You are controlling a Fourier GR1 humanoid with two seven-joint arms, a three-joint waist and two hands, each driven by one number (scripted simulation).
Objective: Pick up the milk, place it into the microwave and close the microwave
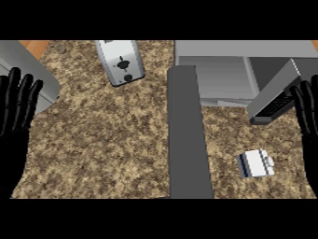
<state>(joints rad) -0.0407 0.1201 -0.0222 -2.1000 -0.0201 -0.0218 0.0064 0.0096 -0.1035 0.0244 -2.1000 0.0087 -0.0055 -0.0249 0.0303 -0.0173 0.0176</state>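
A small white milk carton (256, 163) with a dark side lies on the speckled counter at the lower right. Behind it stands the grey microwave (220, 72), its door (279, 93) swung open at its left side, toward the front. My right hand (317, 116) rests open at the right edge with fingers up, to the right of the carton and apart from it. At the left edge my left hand (8, 112) rests open, fingers up, holding nothing.
A silver toaster (120, 61) sits at the back centre-left. A long grey bar (187, 133) runs down the middle of the counter (99, 140). A grey box-like thing (13, 60) shows at the upper left.
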